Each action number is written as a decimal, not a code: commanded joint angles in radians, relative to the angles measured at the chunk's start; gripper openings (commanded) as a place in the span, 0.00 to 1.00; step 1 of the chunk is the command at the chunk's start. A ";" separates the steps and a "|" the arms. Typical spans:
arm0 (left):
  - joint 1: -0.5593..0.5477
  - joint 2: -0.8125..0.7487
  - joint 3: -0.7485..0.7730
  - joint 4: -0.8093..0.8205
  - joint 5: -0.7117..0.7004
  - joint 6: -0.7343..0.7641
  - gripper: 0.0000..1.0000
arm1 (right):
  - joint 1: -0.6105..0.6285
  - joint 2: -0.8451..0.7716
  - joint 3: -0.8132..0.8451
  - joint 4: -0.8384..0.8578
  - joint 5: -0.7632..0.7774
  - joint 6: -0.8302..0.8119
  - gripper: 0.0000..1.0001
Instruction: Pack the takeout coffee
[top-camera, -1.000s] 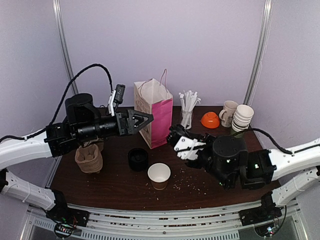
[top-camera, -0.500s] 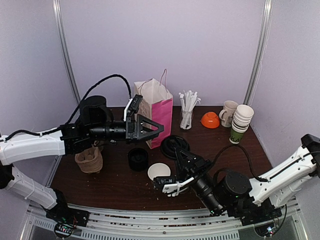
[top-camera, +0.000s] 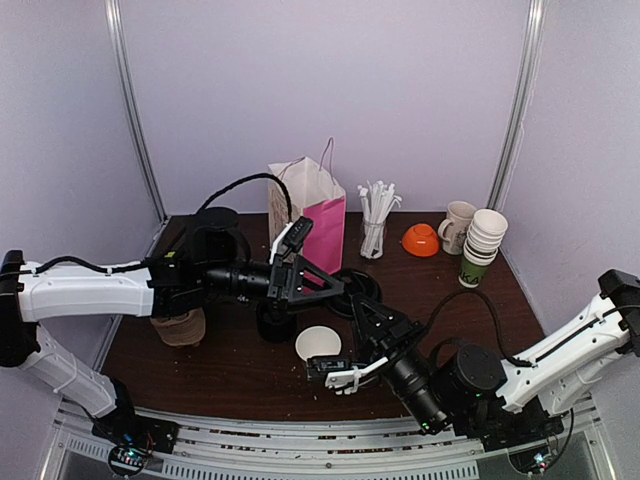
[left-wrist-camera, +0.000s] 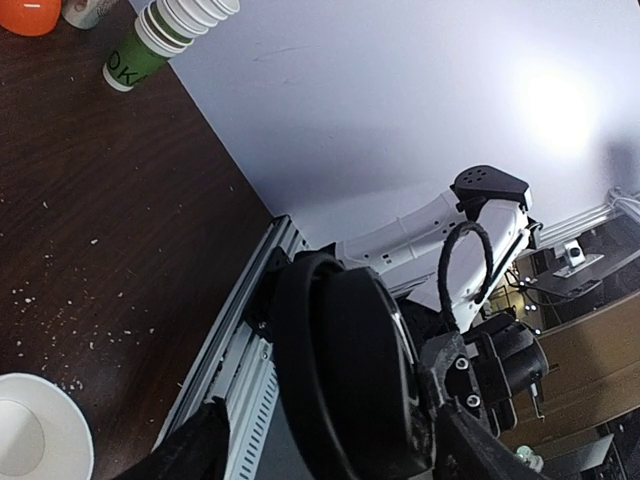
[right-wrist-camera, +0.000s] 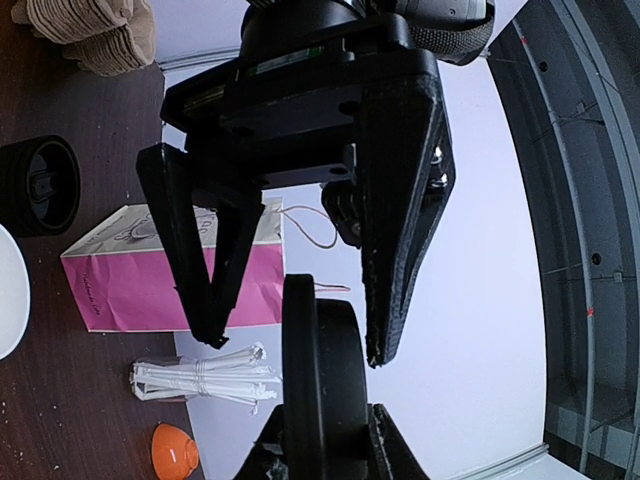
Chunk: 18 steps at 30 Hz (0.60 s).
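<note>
black lid (right-wrist-camera: 320, 360) pinched in right end effector (right-wrist-camera: 325, 445), between wide-open left end effector (right-wrist-camera: 290, 343)

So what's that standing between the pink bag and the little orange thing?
A clear glass holding white straws, between the pink bag and the orange thing; the top view shows it plainly.

A black lid (right-wrist-camera: 320, 370) was seen edge-on, clamped between the fingers of the right tool (right-wrist-camera: 325, 455) at the bottom of the frame. The left tool (right-wrist-camera: 290, 340) was faced toward the camera, its fingers spread to either side of the lid's upper edge. On the dark bench (right-wrist-camera: 60, 400) behind, a pink-and-white paper bag (right-wrist-camera: 150, 285), a bundle of white straws (right-wrist-camera: 200, 380) and an orange bowl (right-wrist-camera: 172, 450) were seen.
</note>
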<state>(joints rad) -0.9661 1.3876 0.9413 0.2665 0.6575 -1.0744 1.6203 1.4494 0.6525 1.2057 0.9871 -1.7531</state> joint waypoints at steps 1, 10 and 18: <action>-0.010 0.007 0.047 0.065 0.044 0.001 0.68 | 0.005 0.002 -0.011 0.029 0.015 0.001 0.15; -0.010 0.002 0.032 0.096 0.047 -0.011 0.34 | 0.006 0.009 -0.011 -0.001 0.020 0.022 0.16; -0.010 -0.024 0.012 0.121 0.025 -0.010 0.15 | 0.006 0.027 0.003 0.004 0.034 0.024 0.34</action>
<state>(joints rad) -0.9707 1.3922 0.9558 0.3111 0.6857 -1.1137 1.6203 1.4605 0.6472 1.1912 0.9993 -1.7496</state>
